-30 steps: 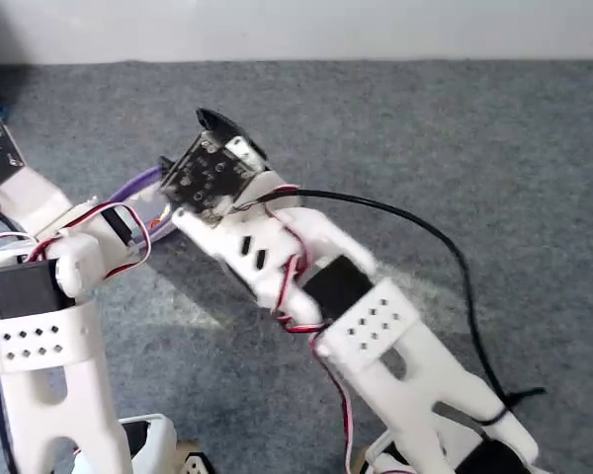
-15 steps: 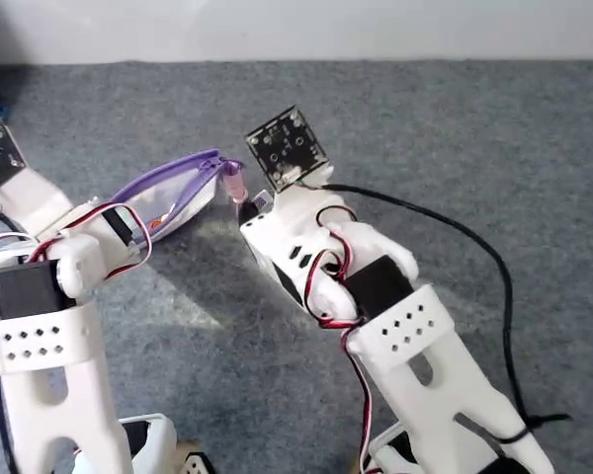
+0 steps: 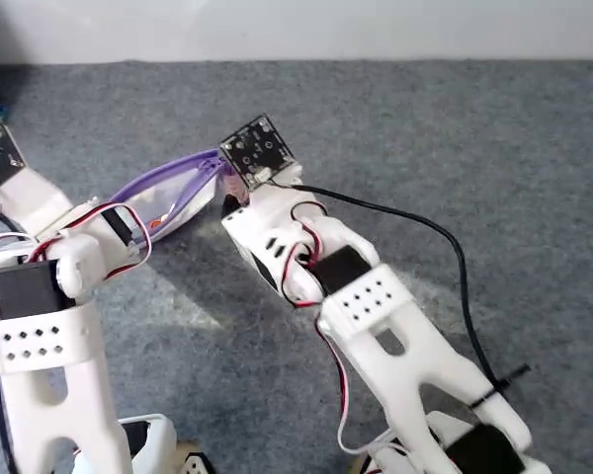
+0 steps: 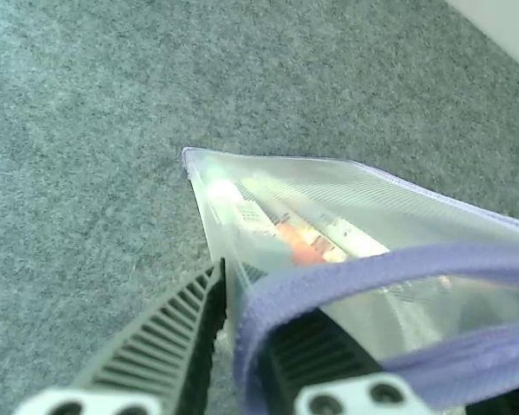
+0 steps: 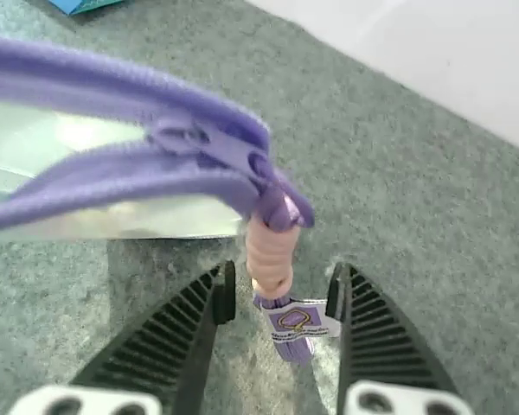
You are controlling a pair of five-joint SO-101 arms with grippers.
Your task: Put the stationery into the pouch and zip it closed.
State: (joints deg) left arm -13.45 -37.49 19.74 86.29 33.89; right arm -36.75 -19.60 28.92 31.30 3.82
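High view, listed left to right.
- Arms: two, white.
- Left arm (image 3: 40, 306): one. The left gripper (image 4: 242, 298) is pinched on one end of the pouch, with the purple zip edge between its fingers.
- Pouch (image 3: 168, 193): one, clear with a purple zip, on grey carpet (image 3: 494, 138) between the two grippers.
- Stationery (image 4: 294, 233): inside the pouch, at least two pens; the exact count cannot be told.
- Zipper pull (image 5: 271, 251): one, a pink bead with a purple tassel, hanging at the pouch's far end.
- Right arm (image 3: 376, 336): one. The right gripper (image 5: 283, 275) is spread, with the pull between its fingers and no contact visible.
- Cables (image 3: 445, 247): several, black, red and white.
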